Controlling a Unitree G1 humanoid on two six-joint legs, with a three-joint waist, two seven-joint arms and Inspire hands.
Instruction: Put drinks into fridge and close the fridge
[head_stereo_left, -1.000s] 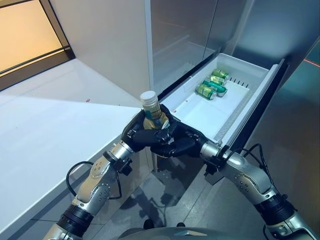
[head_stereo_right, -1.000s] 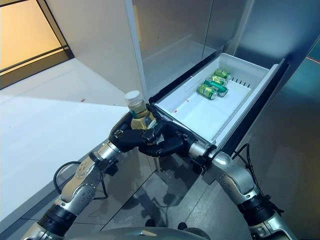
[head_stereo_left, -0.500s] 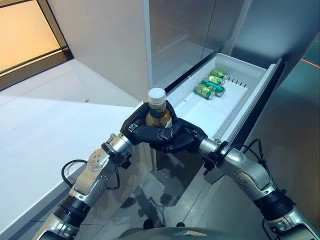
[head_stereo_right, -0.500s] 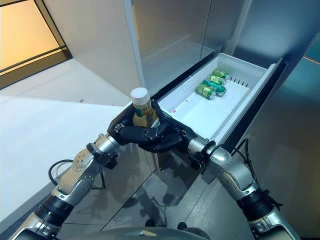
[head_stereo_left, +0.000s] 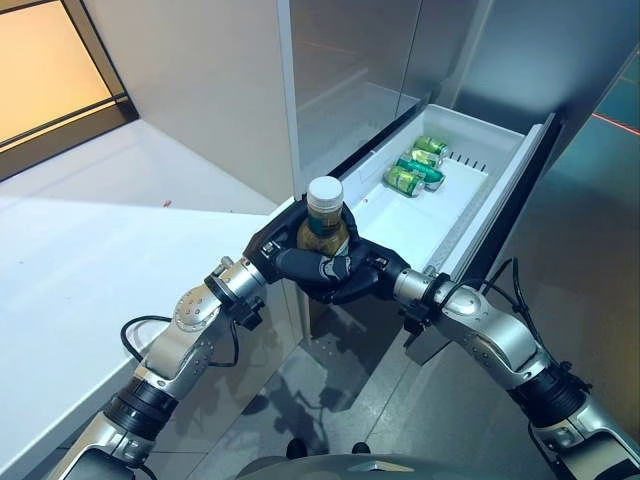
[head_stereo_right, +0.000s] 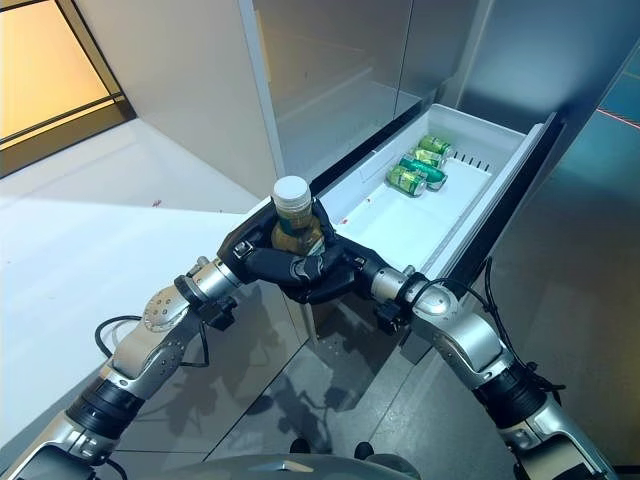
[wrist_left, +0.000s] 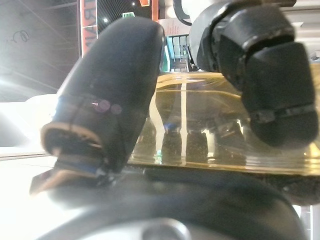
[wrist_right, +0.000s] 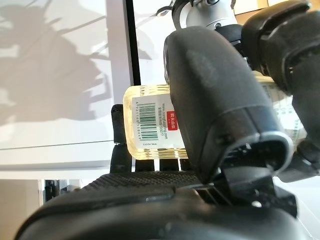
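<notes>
A bottle (head_stereo_left: 324, 222) of yellow drink with a white cap stands upright between both hands, just over the near corner of the open white fridge drawer (head_stereo_left: 420, 225). My left hand (head_stereo_left: 275, 248) curls round it from the left and my right hand (head_stereo_left: 350, 279) wraps it from the right. The left wrist view shows the amber bottle (wrist_left: 210, 120) held behind my thumb (wrist_left: 107, 95). The right wrist view shows the labelled bottle (wrist_right: 152, 125) pressed under my thumb (wrist_right: 220, 105). Several green cans (head_stereo_left: 415, 167) lie at the drawer's far end.
The drawer's dark front panel (head_stereo_left: 510, 210) juts out on the right. Grey fridge doors (head_stereo_left: 350, 60) rise behind the drawer. A white counter (head_stereo_left: 100, 250) spreads on the left, with a window (head_stereo_left: 45, 60) at its far end.
My left hand has held the bottle almost still over the drawer's near corner while my right hand closes round it.
</notes>
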